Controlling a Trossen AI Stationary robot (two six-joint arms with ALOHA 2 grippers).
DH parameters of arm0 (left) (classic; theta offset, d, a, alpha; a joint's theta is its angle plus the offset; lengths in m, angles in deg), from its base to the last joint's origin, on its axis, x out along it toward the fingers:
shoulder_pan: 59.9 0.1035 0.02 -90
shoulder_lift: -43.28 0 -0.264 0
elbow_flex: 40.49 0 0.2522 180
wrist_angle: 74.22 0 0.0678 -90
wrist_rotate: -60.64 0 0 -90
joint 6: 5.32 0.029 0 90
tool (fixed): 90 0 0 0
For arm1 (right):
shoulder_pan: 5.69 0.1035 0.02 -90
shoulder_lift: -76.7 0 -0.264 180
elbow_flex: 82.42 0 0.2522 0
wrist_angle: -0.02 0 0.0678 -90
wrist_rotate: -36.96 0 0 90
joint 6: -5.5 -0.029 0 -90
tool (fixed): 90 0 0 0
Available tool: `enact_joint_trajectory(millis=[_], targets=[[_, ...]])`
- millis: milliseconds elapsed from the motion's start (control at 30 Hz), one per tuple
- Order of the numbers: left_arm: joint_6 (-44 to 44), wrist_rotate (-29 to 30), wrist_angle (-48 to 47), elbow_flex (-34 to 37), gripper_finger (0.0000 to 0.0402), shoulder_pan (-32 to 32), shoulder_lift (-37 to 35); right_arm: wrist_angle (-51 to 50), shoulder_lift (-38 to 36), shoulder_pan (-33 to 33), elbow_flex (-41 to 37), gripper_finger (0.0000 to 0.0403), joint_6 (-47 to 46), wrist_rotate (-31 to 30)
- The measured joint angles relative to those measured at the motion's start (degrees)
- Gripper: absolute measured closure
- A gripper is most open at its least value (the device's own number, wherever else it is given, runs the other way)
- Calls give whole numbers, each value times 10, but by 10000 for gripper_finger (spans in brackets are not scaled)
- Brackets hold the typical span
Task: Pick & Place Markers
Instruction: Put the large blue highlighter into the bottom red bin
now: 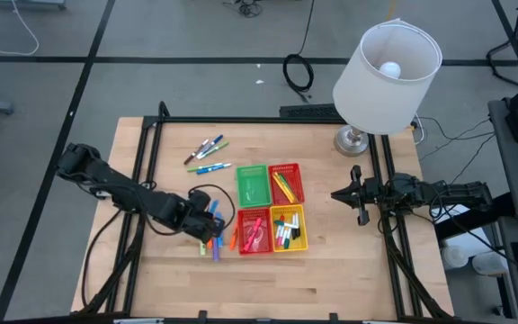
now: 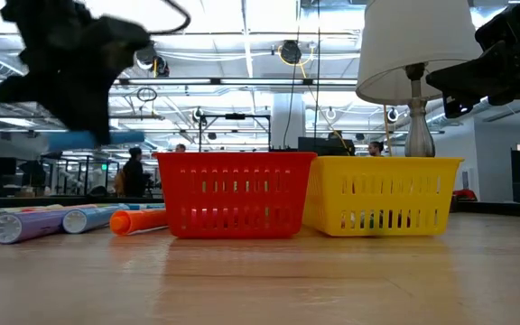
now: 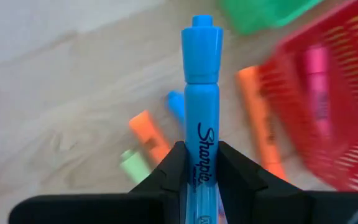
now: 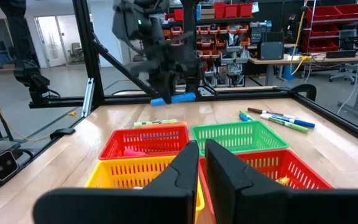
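Four small square plastic baskets sit together in a two-by-two block on the wooden tabletop (image 1: 331,270): one green basket (image 1: 252,184), two red baskets (image 1: 287,183) (image 1: 254,230), and one yellow basket (image 1: 288,228). The green basket looks empty in the high view; the red basket beside it holds yellow and orange markers, the nearer red one holds pink markers, and the yellow one holds several white markers with caps of various colours, too small to count exactly.

Loose markers lie in two groups. Four or so lie well apart from the baskets, toward the table's far left: the far group (image 1: 207,151), in red, blue and green. A second group (image 1: 216,245) lies just beside the nearer red basket, under the left arm; the low view shows an orange marker (image 2: 138,220), a blue one and a purple one lying flat there, with a pale yellow end at the picture's edge.

The left gripper (image 3: 201,163) hangs above this second group, its jaws clamped on the barrel of a blue Sharpie marker (image 3: 201,106), which is clear of the tabletop and points cap-forward past the fingertips.

The right gripper (image 1: 360,195) waits to the right of the baskets, beside the lamp (image 1: 385,67), jaws together and holding nothing.
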Motion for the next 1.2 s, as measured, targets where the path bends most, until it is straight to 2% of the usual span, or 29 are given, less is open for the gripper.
enact_joint_trajectory(millis=[200, 433, 700, 900, 1200], targets=[[76, 44, 15, -51, 339, 0, 0, 0, 0, 0, 0, 385, 0, 0], [215, 52, 112, -79, 338, 4, 0, 0, 0, 0, 0, 385, 0, 0], [285, 28, 134, -81, 336, 24, 0, 0, 0, 0, 0, 385, 0, 0], [300, 4, 138, -81, 335, 53, 0, 0, 0, 0, 0, 385, 0, 0], [365, -45, 214, -81, 335, 78, 0, 0, 0, 0, 0, 385, 0, 0]])
